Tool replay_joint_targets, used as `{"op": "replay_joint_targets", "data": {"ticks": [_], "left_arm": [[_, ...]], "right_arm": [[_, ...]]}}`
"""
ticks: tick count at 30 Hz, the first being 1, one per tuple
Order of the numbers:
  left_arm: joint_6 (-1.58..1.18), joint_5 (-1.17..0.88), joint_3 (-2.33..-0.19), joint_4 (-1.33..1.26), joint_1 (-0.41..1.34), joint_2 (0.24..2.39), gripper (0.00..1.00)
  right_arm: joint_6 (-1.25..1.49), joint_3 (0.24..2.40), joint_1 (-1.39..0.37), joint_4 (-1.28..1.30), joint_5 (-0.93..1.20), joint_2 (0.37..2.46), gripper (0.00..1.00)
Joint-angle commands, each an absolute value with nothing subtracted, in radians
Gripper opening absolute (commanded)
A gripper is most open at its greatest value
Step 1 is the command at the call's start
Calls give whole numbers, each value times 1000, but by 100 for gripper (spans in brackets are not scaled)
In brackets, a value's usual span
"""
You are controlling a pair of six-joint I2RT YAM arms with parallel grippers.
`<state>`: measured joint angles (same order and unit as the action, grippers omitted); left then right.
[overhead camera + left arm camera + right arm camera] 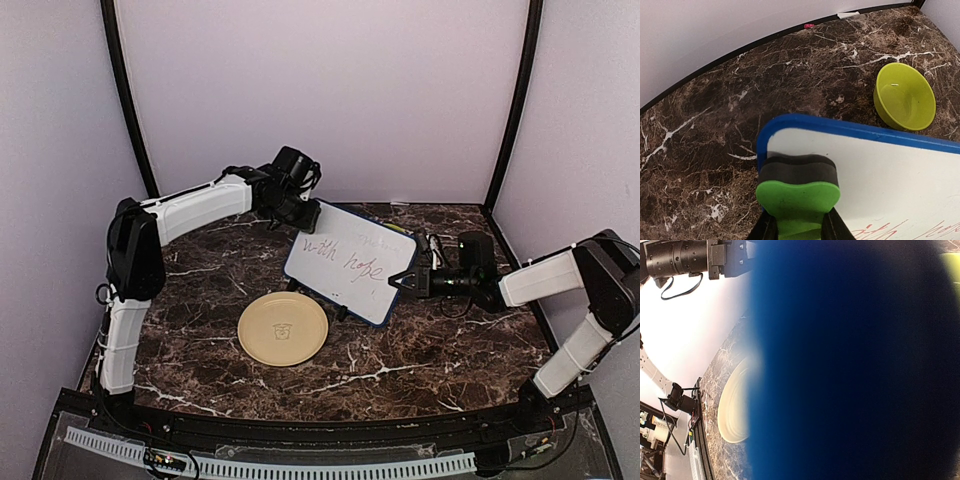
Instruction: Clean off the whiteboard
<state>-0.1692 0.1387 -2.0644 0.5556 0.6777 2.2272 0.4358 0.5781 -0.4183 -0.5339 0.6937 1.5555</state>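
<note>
Closest to us, the tan plate (283,328) lies flat on the tabletop (200,290). Just behind it the whiteboard (350,262) stands tilted, its red writing not yet wiped. Our right pincer (412,278) is closed at the board's right edge. Its own view is a blue blur, so we think it pinches the frame to keep the board steady. Our left pincer (799,227) squeezes the green eraser (797,192) at the top left corner, ready to rub. A green bowl (904,96) sits farthest back.

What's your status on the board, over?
Left gripper shut on eraser, at top-left corner of board. Right gripper shut on its right edge. Red writing not yet wiped. Nothing in the way; plate in front, bowl behind.
</note>
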Motion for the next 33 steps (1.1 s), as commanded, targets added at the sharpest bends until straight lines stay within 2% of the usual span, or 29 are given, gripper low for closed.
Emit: {"op": "replay_joint_targets", "data": {"ticks": [1, 18, 33], "left_arm": [[-124, 84, -2136, 540, 729, 2281, 0], [-149, 24, -2139, 527, 884, 2319, 0], [-158, 2, -2265, 552, 968, 2401, 0]], "right_arm": [[306, 589, -443, -499, 689, 1545, 0], [302, 591, -445, -494, 692, 1544, 0], [298, 600, -454, -489, 688, 1553, 0]]}}
